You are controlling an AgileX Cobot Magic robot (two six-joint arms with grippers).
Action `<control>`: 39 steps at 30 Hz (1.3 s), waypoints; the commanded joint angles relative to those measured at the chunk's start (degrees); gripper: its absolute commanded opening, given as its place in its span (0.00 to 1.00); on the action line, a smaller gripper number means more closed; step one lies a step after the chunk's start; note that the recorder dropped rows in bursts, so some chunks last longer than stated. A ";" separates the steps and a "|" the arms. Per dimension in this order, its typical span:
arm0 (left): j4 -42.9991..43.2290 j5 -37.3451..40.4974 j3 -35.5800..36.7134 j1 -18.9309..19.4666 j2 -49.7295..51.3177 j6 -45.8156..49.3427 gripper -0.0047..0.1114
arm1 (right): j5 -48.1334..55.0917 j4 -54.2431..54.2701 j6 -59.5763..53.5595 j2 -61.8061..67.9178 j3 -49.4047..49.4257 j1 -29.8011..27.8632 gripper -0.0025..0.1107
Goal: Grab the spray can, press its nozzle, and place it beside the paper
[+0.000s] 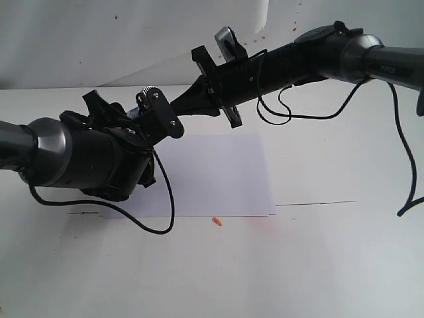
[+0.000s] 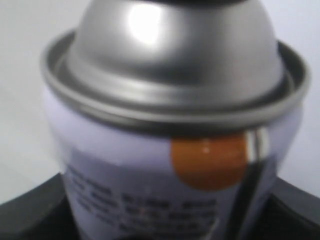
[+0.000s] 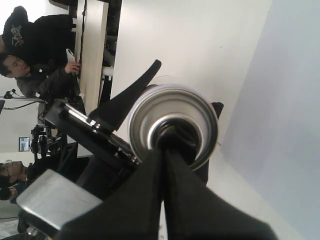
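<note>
The spray can [image 2: 165, 100] fills the left wrist view: shiny domed shoulder, white printed label, an orange dot just below the rim. My left gripper [image 2: 160, 222] is shut on its body, black fingers [image 2: 300, 210] at either side. In the exterior view this gripper [image 1: 136, 109] holds the can above the table, over the left part of the paper [image 1: 218, 175], and the can is mostly hidden. My right gripper [image 3: 165, 150] is shut, its joined tips lying on the black nozzle [image 3: 176, 134] at the centre of the can's top [image 3: 150, 115]. It reaches across from the right [image 1: 177, 103]. The paper [image 3: 285, 100] lies flat below.
A small orange scrap [image 1: 216, 221] lies on the white table [image 1: 331, 265] just in front of the paper. Black cables [image 1: 165, 199] hang from both arms. People and furniture [image 3: 30, 50] show at the left of the right wrist view.
</note>
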 commanded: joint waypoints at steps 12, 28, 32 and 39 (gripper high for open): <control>2.27 -1.83 -0.65 -0.31 -0.52 -0.15 0.04 | 0.77 -6.73 -0.22 -1.59 0.06 -8.56 0.02; 0.94 -1.63 -0.65 -0.31 -0.52 -3.31 0.04 | -13.86 -37.20 2.38 -21.48 0.06 -11.36 0.02; 0.94 -1.63 -0.65 -0.31 -0.52 -4.62 0.04 | -18.47 -38.38 2.38 -28.72 2.91 -11.36 0.02; 0.72 0.78 -0.65 -0.20 -0.61 -6.52 0.04 | -34.82 -40.11 -3.53 -47.33 20.35 -11.36 0.02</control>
